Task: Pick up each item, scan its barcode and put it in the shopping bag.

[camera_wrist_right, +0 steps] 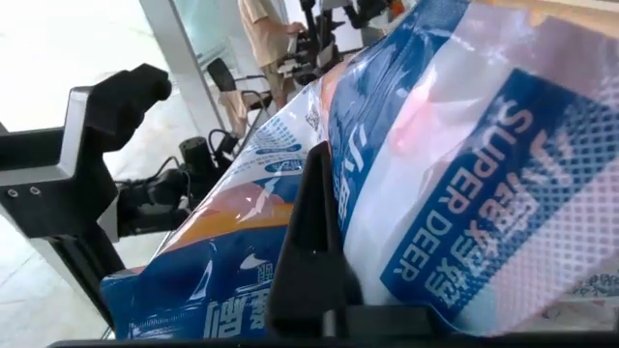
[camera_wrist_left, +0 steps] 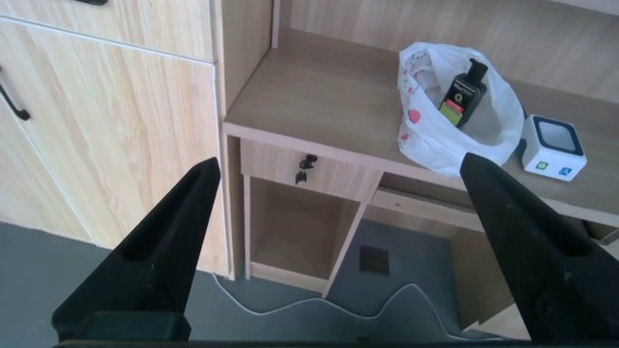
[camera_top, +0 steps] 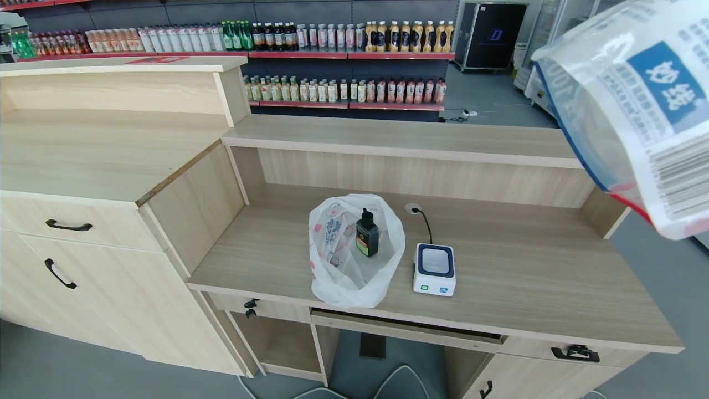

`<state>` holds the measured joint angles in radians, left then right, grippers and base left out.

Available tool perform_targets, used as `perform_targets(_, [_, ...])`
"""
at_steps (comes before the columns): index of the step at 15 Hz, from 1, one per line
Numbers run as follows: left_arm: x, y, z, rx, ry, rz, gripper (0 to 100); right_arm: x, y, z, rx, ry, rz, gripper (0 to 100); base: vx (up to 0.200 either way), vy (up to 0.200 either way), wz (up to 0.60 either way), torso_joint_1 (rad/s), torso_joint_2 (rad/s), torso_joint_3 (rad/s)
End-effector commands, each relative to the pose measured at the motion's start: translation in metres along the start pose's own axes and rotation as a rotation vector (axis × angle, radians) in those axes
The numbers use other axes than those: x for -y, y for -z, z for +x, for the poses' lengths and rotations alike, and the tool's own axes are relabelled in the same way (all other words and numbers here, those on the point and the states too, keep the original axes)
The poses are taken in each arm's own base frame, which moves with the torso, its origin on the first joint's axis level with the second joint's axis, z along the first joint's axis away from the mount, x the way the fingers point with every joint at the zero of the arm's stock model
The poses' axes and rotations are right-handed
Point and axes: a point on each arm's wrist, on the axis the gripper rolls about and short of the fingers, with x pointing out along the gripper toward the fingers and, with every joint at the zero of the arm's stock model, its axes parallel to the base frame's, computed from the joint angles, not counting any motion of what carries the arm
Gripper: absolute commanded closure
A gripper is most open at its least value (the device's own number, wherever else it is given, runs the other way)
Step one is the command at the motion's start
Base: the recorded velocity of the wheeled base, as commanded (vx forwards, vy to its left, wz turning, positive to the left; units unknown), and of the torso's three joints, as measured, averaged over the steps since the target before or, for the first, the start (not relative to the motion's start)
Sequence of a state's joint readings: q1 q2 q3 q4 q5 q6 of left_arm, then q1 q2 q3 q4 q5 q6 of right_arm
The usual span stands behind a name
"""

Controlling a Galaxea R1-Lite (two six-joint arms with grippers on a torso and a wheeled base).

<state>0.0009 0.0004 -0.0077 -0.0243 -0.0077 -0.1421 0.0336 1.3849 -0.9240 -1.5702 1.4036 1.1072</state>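
We judge that the scanning step is in hand. The packet [camera_top: 637,111] is up in the air at the upper right of the head frame, well above the worktop [camera_top: 526,266], and its barcode stripes show at its lower right part. In the right wrist view one dark finger of the right hand [camera_wrist_right: 314,242] lies pressed on the packet's film, so we take this hand as clamped on the packet.

The left hand [camera_wrist_left: 338,164] has its two fingers wide apart with nothing between them. In its own frame the floor and the front of the worktop are behind it.

The shopping bag [camera_top: 354,255] stands open in the middle of the head frame with a black bottle [camera_top: 367,233] upright inside. The scanner [camera_top: 435,269] is just beside it, to the right.

The next move, in our judgement, calls for lowering the packet to the scanner and turning it so that the barcode faces the scanner's window. Only after that should it go into the bag.

Some things are hard to tell:
- The packet is cut off by the right edge of the head frame.
- The second finger of the right hand is hidden behind the film, so we cannot say how firm the grip is.
- There is something with a printed pattern in the bag, left of the bottle, but we cannot make out what it is.
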Motion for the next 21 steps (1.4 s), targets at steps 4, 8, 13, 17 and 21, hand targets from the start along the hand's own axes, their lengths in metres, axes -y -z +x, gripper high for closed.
perform_targets(4, [0.000, 0.000, 0.000, 0.001, -0.001, -0.001, 0, -0.028, 0.023, -0.005, -0.052, -0.018, 0.062, 100, 0.000, 0.000, 0.00, 0.000, 0.00, 0.000])
perform_targets(8, [0.000, 0.000, 0.000, 0.001, -0.001, -0.001, 0, -0.028, 0.033, -0.006, -0.069, -0.024, 0.071, 100, 0.000, 0.000, 0.00, 0.000, 0.00, 0.000])
perform_targets(13, [0.000, 0.000, 0.000, 0.001, -0.001, -0.001, 0, -0.030, 0.042, -0.008, -0.064, -0.015, 0.078, 100, 0.000, 0.000, 0.00, 0.000, 0.00, 0.000])
perform_targets(17, [0.000, 0.000, 0.000, 0.001, -0.001, -0.001, 0, -0.024, 0.045, -0.008, -0.063, -0.010, 0.073, 100, 0.000, 0.000, 0.00, 0.000, 0.00, 0.000])
perform_targets(21, [0.000, 0.000, 0.000, 0.001, -0.001, -0.001, 0, -0.023, 0.045, -0.009, -0.051, 0.001, 0.075, 100, 0.000, 0.000, 0.00, 0.000, 0.00, 0.000])
